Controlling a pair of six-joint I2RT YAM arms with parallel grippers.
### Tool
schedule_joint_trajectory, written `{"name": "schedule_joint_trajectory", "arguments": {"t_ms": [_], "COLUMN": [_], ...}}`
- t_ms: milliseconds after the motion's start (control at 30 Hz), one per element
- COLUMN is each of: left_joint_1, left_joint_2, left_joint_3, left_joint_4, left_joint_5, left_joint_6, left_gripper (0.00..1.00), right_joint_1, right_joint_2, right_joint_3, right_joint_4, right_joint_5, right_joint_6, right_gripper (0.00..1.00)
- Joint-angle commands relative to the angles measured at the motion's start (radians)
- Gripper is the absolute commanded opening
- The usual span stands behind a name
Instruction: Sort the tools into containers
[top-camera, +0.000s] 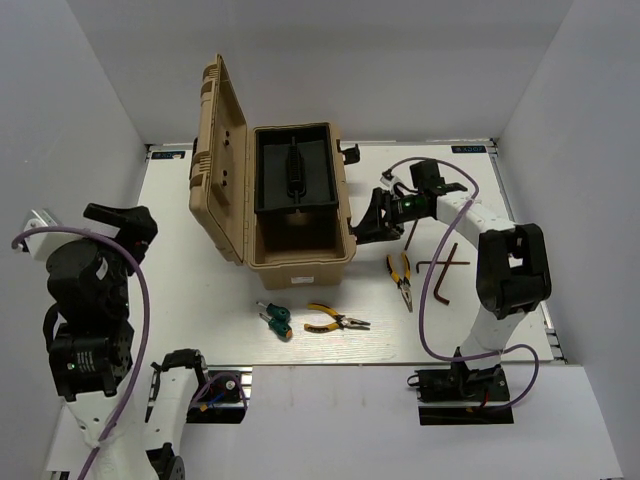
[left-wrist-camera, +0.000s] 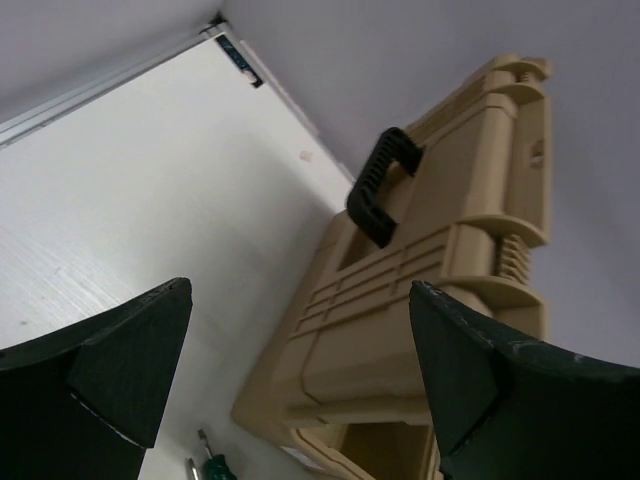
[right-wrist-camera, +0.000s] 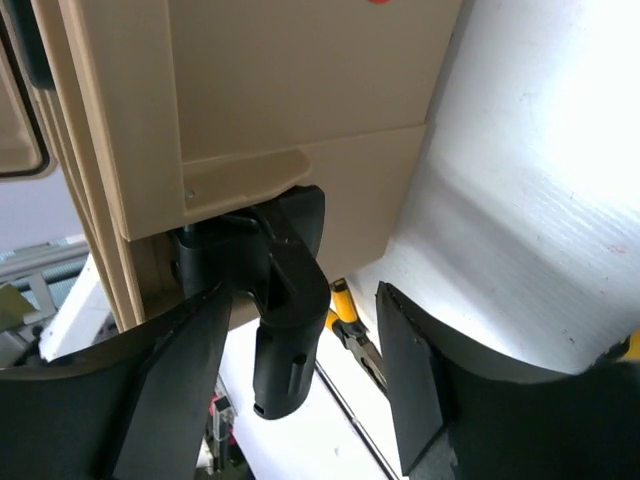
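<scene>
A tan toolbox (top-camera: 297, 252) stands open with its lid up on the left and a black tray (top-camera: 270, 170) inside. My right gripper (top-camera: 382, 215) is at the box's right side, open around a black latch (right-wrist-camera: 285, 300) that hangs between its fingers, with a gap on the right. On the table lie two yellow-and-black pliers (top-camera: 401, 279) (top-camera: 334, 320), two green screwdrivers (top-camera: 273, 318) and three dark hex keys (top-camera: 446, 268) (top-camera: 412, 234). My left gripper (left-wrist-camera: 300, 300) hangs open and empty far left of the box; one screwdriver (left-wrist-camera: 215, 468) shows below it.
White walls close in the table at the back and both sides. The raised lid (top-camera: 222, 150) with its black handle (left-wrist-camera: 378, 185) stands between the left arm and the box. One pair of pliers (right-wrist-camera: 350, 330) lies in front of the latch.
</scene>
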Motion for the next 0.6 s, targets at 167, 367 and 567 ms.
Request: {"name": "schedule_joint_trajectory", "arguments": {"t_ms": [167, 367, 567], "left_joint_1": [-0.012, -0.052, -0.139], "left_joint_2": [0.048, 0.082, 0.111], "left_joint_3": [0.069, -0.018, -0.018], "left_joint_4": [0.26, 0.674, 0.789], "left_joint_5": [0.455, 1.022, 1.282], "left_joint_6": [0.189, 0.271, 0.331], "left_gripper": [0.98, 0.81, 0.66], "right_joint_1": [-0.038, -0.101, -0.15], "right_joint_2": [-0.141, -0.265, -0.385], "right_joint_3": [0.019, -0.032, -0.102], "right_joint_4": [-0.135, -0.17, -0.152], "right_joint_5": [0.137, 0.366, 0.465], "right_joint_6": [-0.169, -0.247, -0.287], "right_gripper": [0.67, 0.67, 0.56]}}
